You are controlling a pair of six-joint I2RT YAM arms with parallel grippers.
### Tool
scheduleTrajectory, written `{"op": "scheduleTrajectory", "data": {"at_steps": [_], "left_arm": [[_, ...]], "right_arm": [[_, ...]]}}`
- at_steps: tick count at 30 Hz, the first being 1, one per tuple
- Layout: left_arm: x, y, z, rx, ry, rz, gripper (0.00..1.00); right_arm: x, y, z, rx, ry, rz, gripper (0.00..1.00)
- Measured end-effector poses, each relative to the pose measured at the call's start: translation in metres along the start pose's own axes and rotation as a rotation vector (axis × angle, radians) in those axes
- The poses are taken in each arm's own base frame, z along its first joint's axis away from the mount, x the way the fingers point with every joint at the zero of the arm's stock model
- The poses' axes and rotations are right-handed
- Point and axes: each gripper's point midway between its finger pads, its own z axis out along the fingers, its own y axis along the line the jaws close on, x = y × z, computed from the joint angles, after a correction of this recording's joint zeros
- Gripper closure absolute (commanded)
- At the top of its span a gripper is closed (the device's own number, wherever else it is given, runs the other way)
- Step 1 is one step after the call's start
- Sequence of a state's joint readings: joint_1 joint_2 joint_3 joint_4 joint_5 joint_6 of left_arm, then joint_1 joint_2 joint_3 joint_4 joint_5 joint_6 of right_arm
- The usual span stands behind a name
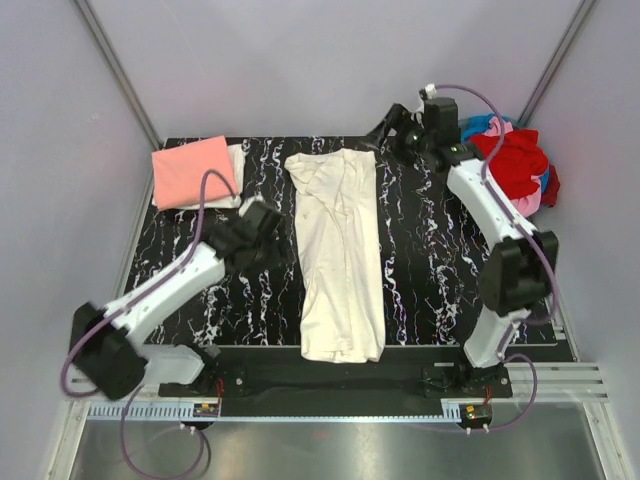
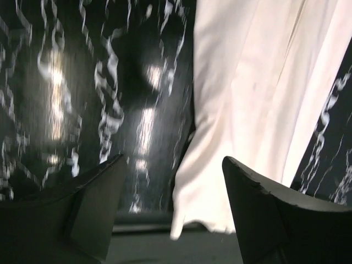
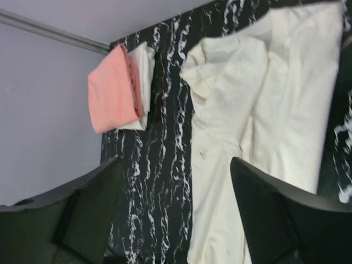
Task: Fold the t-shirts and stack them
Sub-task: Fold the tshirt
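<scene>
Two dark fingers of the left claw (image 2: 173,165) fill the bottom of the left wrist view. They stand well apart with nothing clamped between them. Past them lies the black, white-veined table (image 2: 82,82), and the long side edge of the cream shirt (image 2: 247,82) shows in the gap, flat on the tabletop.

From above, the left claw (image 1: 265,215) hangs just beside the left edge of that cream shirt (image 1: 340,260). The shirt is laid out as a long strip down the middle of the table (image 1: 430,260), sides turned in, collar at the far end and hem near the arm bases.

The right claw (image 3: 176,165) is also spread wide and grips nothing. Its camera looks over the collar end of the cream shirt (image 3: 264,110). In the top view, the right claw (image 1: 385,130) sits at the far edge of the table, just right of the collar.

At the far left corner a folded salmon-pink shirt (image 1: 192,170) rests on a folded white shirt (image 1: 237,165), whose edge shows along its right side. At the far right corner, behind the right arm, lies a loose heap of red, pink and blue shirts (image 1: 520,160).
</scene>
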State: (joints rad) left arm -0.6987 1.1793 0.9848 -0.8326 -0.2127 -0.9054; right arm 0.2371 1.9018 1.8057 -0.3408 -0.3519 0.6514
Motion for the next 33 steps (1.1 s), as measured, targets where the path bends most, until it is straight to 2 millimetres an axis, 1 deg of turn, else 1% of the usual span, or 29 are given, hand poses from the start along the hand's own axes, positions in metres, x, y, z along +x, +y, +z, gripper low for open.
{"op": "scheduleTrajectory", "data": {"at_steps": [1,2,3,4,6,7,10,12,13,15,17,20,22,26,27,30,33], "left_arm": [[-0.018,-0.003,0.011,-0.018,-0.005,0.002,0.31],[-0.035,-0.009,0.023,-0.028,-0.005,0.007,0.32],[-0.053,-0.013,0.035,-0.038,-0.003,0.01,0.33],[-0.072,-0.02,0.049,-0.033,-0.009,0.01,0.37],[-0.104,-0.027,0.075,-0.027,-0.005,0.007,0.39],[-0.121,-0.03,0.09,-0.022,-0.002,0.004,0.4],[-0.167,-0.036,0.134,-0.02,0.002,0.013,0.4],[-0.195,-0.04,0.164,-0.009,-0.002,0.019,0.41],[-0.206,-0.042,0.176,0.003,-0.009,0.02,0.4],[-0.221,-0.041,0.2,0.022,0.002,0.014,0.41],[-0.231,-0.037,0.221,0.039,0.016,0.006,0.4],[-0.245,-0.031,0.245,0.059,0.02,-0.012,0.39],[-0.252,-0.028,0.258,0.076,0.022,-0.025,0.39],[-0.259,-0.02,0.276,0.096,0.018,-0.049,0.4],[-0.263,-0.02,0.277,0.107,0.011,-0.055,0.4],[-0.269,-0.025,0.28,0.133,-0.009,-0.063,0.43],[-0.274,-0.032,0.287,0.171,-0.025,-0.068,0.46]], "right_arm": [[0.012,-0.001,-0.017,0.01,0.004,-0.004,0.21],[0.028,-0.005,-0.031,0.031,0.018,-0.002,0.23],[0.044,-0.009,-0.042,0.051,0.037,-0.002,0.29],[0.063,-0.013,-0.049,0.071,0.055,-0.006,0.3],[0.113,-0.02,-0.062,0.123,0.136,-0.023,0.31],[0.145,-0.022,-0.067,0.154,0.194,-0.047,0.32],[0.22,-0.01,-0.085,0.192,0.343,-0.14,0.35],[0.262,0.003,-0.102,0.197,0.42,-0.219,0.37],[0.279,0.01,-0.112,0.194,0.451,-0.256,0.38],[0.302,0.02,-0.129,0.198,0.484,-0.315,0.38],[0.318,0.024,-0.14,0.21,0.498,-0.357,0.38],[0.349,0.025,-0.153,0.241,0.55,-0.42,0.36],[0.379,0.024,-0.159,0.265,0.608,-0.475,0.35],[0.431,0.021,-0.159,0.296,0.705,-0.56,0.33],[0.442,0.018,-0.158,0.306,0.725,-0.578,0.33],[0.464,0.012,-0.154,0.331,0.766,-0.613,0.33],[0.475,0.011,-0.146,0.342,0.78,-0.624,0.33]]}}
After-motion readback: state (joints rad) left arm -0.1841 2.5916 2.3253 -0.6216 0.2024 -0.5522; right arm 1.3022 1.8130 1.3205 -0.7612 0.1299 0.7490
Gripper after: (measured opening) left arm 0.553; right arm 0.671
